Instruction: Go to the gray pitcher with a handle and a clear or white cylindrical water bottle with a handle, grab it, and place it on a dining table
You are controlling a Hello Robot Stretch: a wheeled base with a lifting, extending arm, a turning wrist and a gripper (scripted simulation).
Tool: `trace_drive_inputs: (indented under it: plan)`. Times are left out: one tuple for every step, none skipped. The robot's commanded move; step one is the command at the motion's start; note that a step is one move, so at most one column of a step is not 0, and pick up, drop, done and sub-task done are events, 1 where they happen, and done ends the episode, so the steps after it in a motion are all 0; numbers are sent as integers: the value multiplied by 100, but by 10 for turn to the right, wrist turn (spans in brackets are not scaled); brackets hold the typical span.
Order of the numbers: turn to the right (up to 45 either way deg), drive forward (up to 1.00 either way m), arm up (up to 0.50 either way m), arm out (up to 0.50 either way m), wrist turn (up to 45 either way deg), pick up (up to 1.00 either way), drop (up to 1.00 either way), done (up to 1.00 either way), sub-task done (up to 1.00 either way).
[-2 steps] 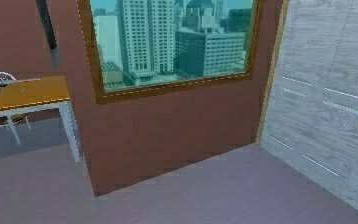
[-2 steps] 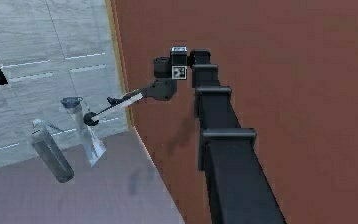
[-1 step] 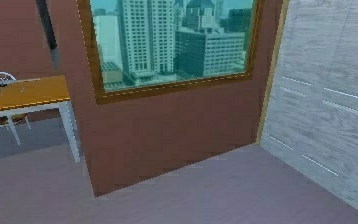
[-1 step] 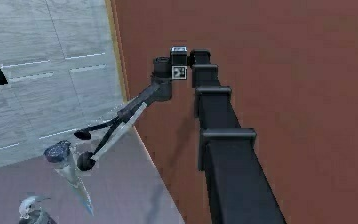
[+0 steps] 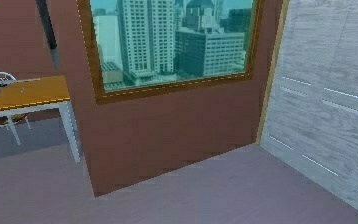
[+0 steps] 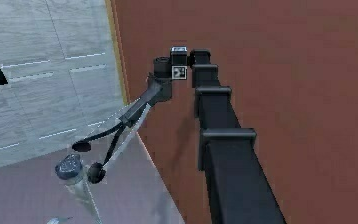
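In the arm side view my arm (image 6: 227, 130) rises along a brown wall, and the gripper (image 6: 87, 160) reaches down and to the left from its far end. A small grey, partly clear rounded thing (image 6: 71, 168) hangs at the fingers' end above the grey floor, clear of any surface, so the gripper holds it. I cannot make out a handle on it. In the forward view a wooden-topped table (image 5: 32, 95) with white legs stands at the left edge.
A brown wall (image 5: 167, 130) with a large window (image 5: 172, 40) onto city towers juts out ahead. A pale panelled door stands along the right, seen again as the pale door (image 6: 42, 80). A white chair (image 5: 2, 78) stands behind the table. Grey floor (image 5: 207, 195) lies open in front.
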Motion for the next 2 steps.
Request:
trace_drive_inputs:
  plan:
    - [0,0,0,-32,0,0,0,0,0]
    - [-450,0,0,0,0,0,0,0,0]
